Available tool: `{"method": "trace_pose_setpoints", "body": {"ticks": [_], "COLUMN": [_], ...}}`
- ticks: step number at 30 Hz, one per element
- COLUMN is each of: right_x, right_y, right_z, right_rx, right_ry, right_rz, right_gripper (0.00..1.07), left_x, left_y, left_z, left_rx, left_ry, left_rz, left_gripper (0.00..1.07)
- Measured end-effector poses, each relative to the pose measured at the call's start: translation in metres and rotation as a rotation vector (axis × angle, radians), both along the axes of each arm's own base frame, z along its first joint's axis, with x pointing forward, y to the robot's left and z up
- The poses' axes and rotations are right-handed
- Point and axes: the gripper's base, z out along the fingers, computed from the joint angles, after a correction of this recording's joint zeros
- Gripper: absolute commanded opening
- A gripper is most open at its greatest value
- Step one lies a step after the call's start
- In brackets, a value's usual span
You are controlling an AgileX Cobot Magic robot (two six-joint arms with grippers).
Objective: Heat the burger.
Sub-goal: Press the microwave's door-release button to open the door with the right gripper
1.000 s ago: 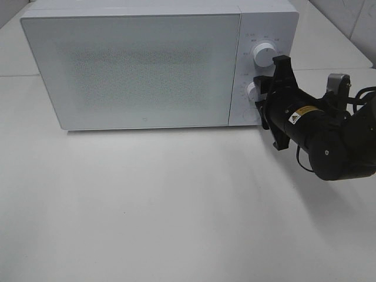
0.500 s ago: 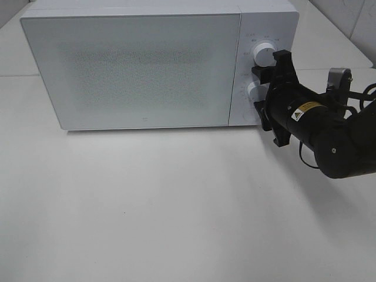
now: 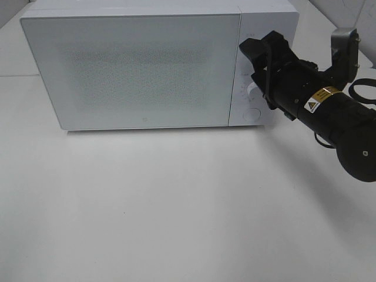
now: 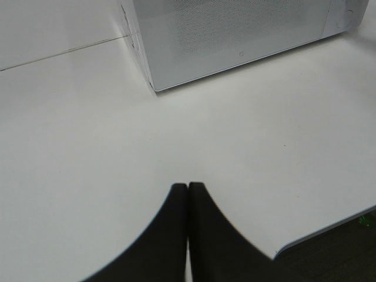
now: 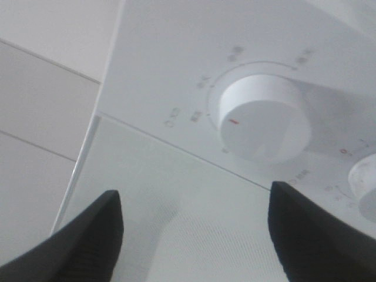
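Up from the lower knob [image 5: 363, 179] of a second earlier, the right gripper [image 3: 257, 59] had climbed and rolled to face the upper knob [image 5: 264, 117], its jaws spread wide on either side and apparently not touching it. Farthest left, the left gripper [image 4: 187, 194] hung over the table [image 3: 176, 205], jaws pressed together on nothing. Beside it the microwave [image 3: 129, 64] stood with its door closed; the burger showed nowhere, presumably inside. Loading looked done; setting the dials and the heating itself remained

Bright, even overhead light; close-up fingers [image 5: 82, 244] look slightly soft-focused.
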Motion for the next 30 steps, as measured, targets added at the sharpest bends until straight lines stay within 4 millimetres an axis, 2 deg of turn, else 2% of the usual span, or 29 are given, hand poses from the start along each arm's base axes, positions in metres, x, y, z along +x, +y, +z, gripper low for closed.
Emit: {"method": "trace_pose_setpoints", "body": {"ticks": [1,3,6,7,10,11,12,14,15,20,23,25,26,27,30], "right_x": [0.0,-0.006,-0.008,-0.011,-0.012,-0.015,-0.015,-0.021,-0.021,-0.026,-0.026,-0.018,-0.018,-0.014,-0.01], "right_y": [0.0,0.003,0.004,0.006,0.007,0.008,0.008,0.006,0.006,-0.003,-0.004,-0.013,-0.013,-0.017,-0.021], "right_z": [0.0,0.009,0.011,0.011,0.01,0.007,0.007,0.003,0.003,0.0,0.002,0.012,0.012,0.016,0.02], "right_rx": [0.0,-0.229,-0.324,-0.447,-0.506,-0.611,-0.611,-0.796,-0.796,-1.045,-1.063,-1.195,-1.195,-1.254,-1.306], "right_ry": [0.0,-0.113,-0.155,-0.191,-0.204,-0.214,-0.214,-0.203,-0.203,-0.114,-0.102,0.048,0.048,0.142,0.233], "right_rz": [0.0,0.068,0.1,0.15,0.179,0.23,0.23,0.315,0.315,0.39,0.389,0.392,0.392,0.392,0.39], "right_gripper": [0.66,0.66,0.66,0.66,0.65,0.65,0.65,0.65,0.65,0.65,0.65,0.64,0.64,0.64,0.64], "left_x": [0.0,0.0,0.0,0.0,0.0,0.0,0.0,0.0,0.0,0.0,0.0,0.0,0.0,0.0,0.0], "left_y": [0.0,0.0,0.0,0.0,0.0,0.0,0.0,0.0,0.0,0.0,0.0,0.0,0.0,0.0,0.0], "left_z": [0.0,0.0,0.0,0.0,0.0,0.0,0.0,0.0,0.0,0.0,0.0,0.0,0.0,0.0,0.0], "left_rx": [0.0,0.0,0.0,0.0,0.0,0.0,0.0,0.0,0.0,0.0,0.0,0.0,0.0,0.0,0.0], "left_ry": [0.0,0.0,0.0,0.0,0.0,0.0,0.0,0.0,0.0,0.0,0.0,0.0,0.0,0.0,0.0], "left_rz": [0.0,0.0,0.0,0.0,0.0,0.0,0.0,0.0,0.0,0.0,0.0,0.0,0.0,0.0,0.0], "left_gripper": [0.0,0.0,0.0,0.0,0.0,0.0,0.0,0.0,0.0,0.0,0.0,0.0,0.0,0.0,0.0]}}
